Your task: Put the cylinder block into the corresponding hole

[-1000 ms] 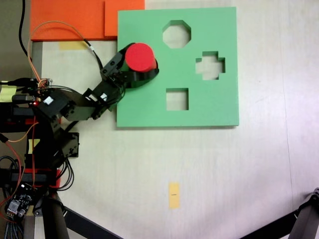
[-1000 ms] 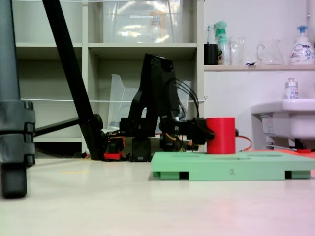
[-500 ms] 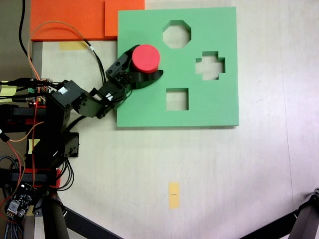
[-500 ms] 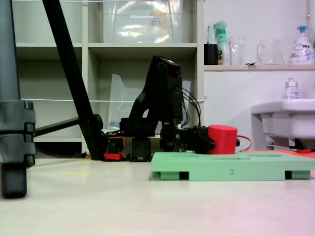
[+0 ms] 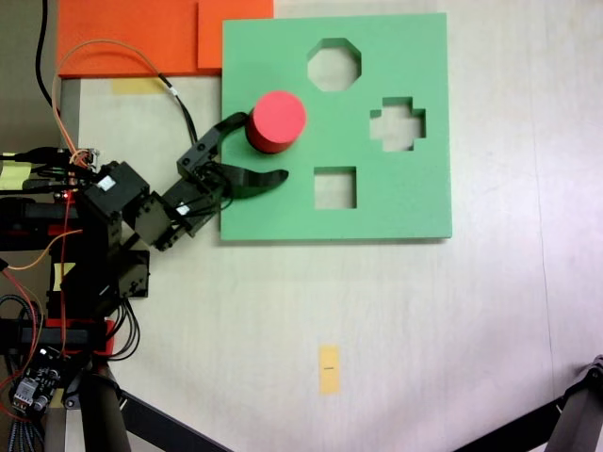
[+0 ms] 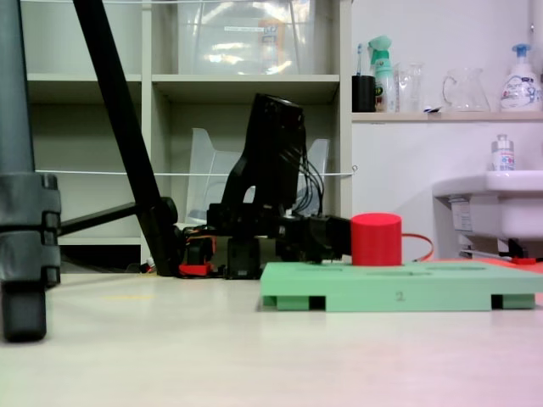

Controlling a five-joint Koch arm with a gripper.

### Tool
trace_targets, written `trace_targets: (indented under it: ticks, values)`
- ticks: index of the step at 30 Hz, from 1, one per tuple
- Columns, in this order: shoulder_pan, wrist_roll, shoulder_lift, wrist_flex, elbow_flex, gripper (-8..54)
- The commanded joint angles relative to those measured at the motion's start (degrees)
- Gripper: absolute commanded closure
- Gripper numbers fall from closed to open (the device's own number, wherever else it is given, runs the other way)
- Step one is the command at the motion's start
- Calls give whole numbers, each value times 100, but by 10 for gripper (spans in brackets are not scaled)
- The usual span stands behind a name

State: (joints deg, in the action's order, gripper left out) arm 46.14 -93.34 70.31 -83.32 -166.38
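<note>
Here the cylinder block (image 5: 277, 121) stands upright in the left part of the green foam board (image 5: 396, 202), its lower part sunk into the board so that in a fixed view the red body (image 6: 376, 240) rises only partly above the green surface (image 6: 399, 287); the corresponding hole it sits in is covered by the block itself. Just to its left in a fixed view the gripper (image 5: 260, 146) is partly open, one jaw reaching up beside the block's left edge and the other curving out across the board below it, with the block lying near the gap but not squeezed; whether the upper jaw touches it I cannot tell. From the side, the black gripper body (image 6: 318, 237) sits low, right beside the block. Further out on the board are the octagonal cut-out (image 5: 334, 64), the cross-shaped cut-out (image 5: 397, 123) and the square cut-out (image 5: 334, 187), all open. The board rests on the pale desk (image 5: 424, 330), with orange foam pieces (image 5: 132, 36) at its upper left corner and a small yellow tape strip (image 5: 328, 368) well below it. The arm's base and wiring (image 5: 66, 245) occupy the left edge.
</note>
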Motion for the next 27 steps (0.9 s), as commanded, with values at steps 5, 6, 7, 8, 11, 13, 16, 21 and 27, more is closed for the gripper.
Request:
trace_targets:
  ticks: [5, 6, 7, 8, 11, 13, 16, 21, 27]
  values:
    - [62, 53, 923, -18, -202, -64]
    - [114, 62, 923, 53, -185, -64]
    - [185, 70, 879, 70, -158, -64]
    - [211, 70, 861, 79, -132, -64]
    - [281, 70, 949, 79, -176, -64]
    - [299, 79, 1433, 79, -378, -64]
    - [44, 431, 2927, 642, -580, -63]
    - [-1529, 2013, 6363, 4667, -44, 61]
    - [-3401, 6144, 6337, 5282, 149, 123]
